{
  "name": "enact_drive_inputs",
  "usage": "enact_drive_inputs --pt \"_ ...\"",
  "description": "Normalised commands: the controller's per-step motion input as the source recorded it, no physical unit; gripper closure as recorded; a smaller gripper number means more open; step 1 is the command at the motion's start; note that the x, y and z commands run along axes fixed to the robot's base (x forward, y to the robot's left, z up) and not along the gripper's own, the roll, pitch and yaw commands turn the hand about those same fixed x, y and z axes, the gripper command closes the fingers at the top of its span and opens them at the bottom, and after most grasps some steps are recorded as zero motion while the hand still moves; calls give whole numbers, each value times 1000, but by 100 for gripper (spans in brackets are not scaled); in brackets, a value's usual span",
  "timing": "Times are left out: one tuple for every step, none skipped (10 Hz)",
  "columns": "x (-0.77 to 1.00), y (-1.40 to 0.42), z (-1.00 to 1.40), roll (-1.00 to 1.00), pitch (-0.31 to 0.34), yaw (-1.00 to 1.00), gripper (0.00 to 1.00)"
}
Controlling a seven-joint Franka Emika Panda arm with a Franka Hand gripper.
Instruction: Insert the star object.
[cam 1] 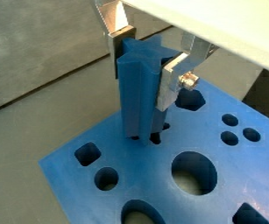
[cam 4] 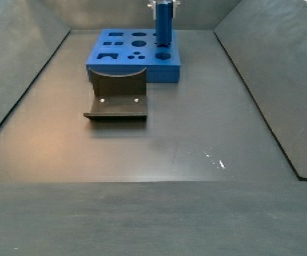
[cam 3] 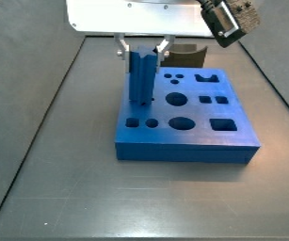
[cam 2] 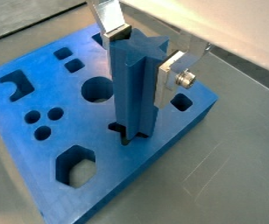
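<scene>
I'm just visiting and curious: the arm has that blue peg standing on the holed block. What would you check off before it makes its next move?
1. Gripper shut on the star object: ok; both silver fingers press its sides in both wrist views.
2. Peg upright: ok in both side views.
3. Peg's lower end at a star-shaped hole in the blue block: ok; it looks slightly entered.
4. Ridges matched to the hole's points: cannot tell.
5. Peg fully seated: not ok; most of it stands above the block.
6. Fixture out of the way: ok; it sits apart from the peg.

Blue ridged star object [cam 2: 131,87], upright, held in hand [cam 2: 143,54], foot in hole
</scene>
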Motion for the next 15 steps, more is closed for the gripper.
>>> enact_drive_inputs --pt "63 134 -283 119 0 360 100" --pt "249 114 -357 86 34 200 100" --pt "243 89 -334 70 41 143 100" --pt "40 11 -334 99 0 274 100" --pt "0 0 -383 47 0 323 100" --pt "40 0 -457 0 0 206 100" --pt "17 0 -471 19 0 343 100" --pt "-69 0 -391 11 -26 423 100" --pt "0 0 -460 -46 0 171 100" --pt "49 -17 -443 -144 0 -40 100" --pt "0 0 -437 -107 0 -43 100" --pt "0 0 -400 -43 -11 0 100" --pt "-3 0 -363 -19 -29 0 100" --pt "0 0 -340 -6 -27 0 100" --pt "0 0 -254 0 -7 0 100"
